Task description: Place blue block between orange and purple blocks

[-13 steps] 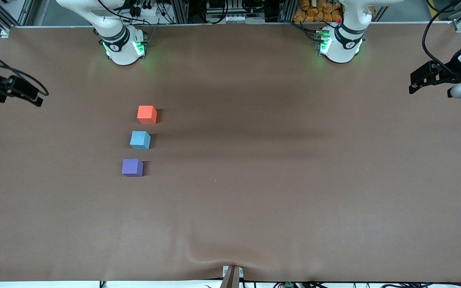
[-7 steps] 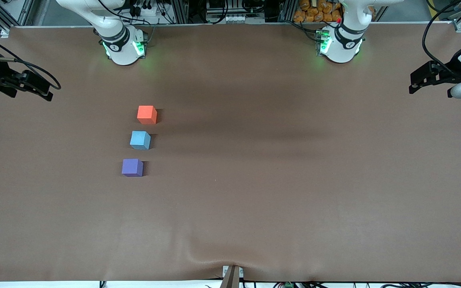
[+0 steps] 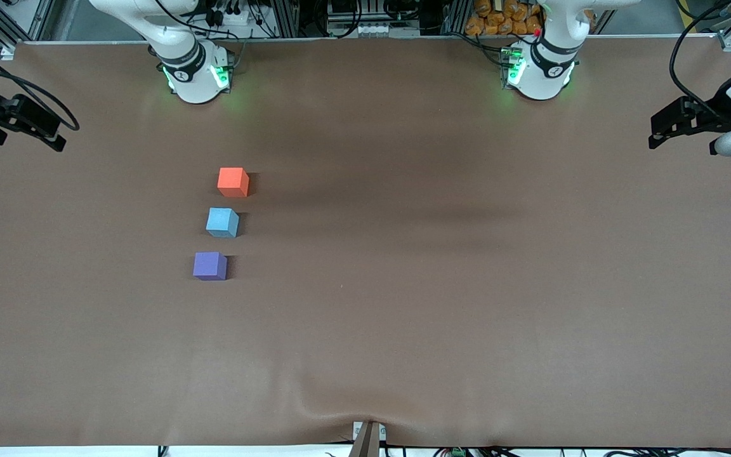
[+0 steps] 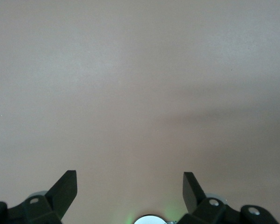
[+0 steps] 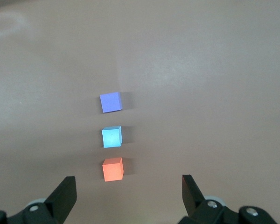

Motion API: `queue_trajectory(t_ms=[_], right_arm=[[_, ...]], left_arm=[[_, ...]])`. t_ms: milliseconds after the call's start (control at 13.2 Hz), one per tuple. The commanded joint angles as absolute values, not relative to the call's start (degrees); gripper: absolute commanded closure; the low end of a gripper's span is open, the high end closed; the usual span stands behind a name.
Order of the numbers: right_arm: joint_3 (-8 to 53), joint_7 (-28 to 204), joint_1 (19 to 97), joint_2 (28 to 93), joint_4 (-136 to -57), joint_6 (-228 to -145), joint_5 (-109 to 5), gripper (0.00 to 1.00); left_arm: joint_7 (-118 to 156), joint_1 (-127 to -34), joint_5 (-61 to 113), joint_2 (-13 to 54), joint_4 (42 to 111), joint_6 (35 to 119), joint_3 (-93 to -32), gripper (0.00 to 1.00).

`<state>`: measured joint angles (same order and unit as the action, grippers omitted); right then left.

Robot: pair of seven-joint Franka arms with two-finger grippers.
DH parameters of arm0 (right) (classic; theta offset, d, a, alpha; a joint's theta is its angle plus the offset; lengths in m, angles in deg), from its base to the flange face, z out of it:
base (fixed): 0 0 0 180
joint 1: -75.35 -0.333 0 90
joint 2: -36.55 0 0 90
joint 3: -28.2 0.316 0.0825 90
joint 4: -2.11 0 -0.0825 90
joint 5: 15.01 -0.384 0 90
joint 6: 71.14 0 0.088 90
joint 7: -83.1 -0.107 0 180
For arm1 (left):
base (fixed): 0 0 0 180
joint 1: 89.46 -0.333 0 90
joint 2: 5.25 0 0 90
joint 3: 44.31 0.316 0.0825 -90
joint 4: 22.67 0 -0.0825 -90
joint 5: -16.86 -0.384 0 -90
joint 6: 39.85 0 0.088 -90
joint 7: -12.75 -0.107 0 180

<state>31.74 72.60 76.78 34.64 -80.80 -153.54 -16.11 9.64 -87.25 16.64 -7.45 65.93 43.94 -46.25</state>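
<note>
3 cubes sit in a short row on the brown table point(image 3: 441, 304), toward the right arm's end: the orange block point(image 3: 233, 181) nearest the robots' bases, the blue block point(image 3: 222, 222) between, and the purple block point(image 3: 209, 265) nearest the front camera, with small gaps separating them. At the right arm's end of the table the right gripper point(image 5: 129, 191) hangs empty with its fingers spread wide, its wrist view taking in all 3 cubes. At the left arm's end the left gripper point(image 4: 129, 189) waits over bare table, fingers likewise spread and holding nothing.
</note>
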Motion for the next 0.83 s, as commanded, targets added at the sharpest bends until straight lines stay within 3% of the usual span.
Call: queue_trajectory(t_ms=[0, 755], right_arm=[[31.2, 76.4, 79.1, 34.5, -80.0, -153.1, -19.8, 0.00], [31.4, 81.2, 78.2, 34.4, -80.3, -152.8, -18.1, 0.00]], left_arm=[[10.1, -87.5, 16.3, -7.5, 65.7, 44.2, -46.5, 0.00], [10.1, -87.6, 16.4, -7.4, 65.7, 44.2, -46.5, 0.00]])
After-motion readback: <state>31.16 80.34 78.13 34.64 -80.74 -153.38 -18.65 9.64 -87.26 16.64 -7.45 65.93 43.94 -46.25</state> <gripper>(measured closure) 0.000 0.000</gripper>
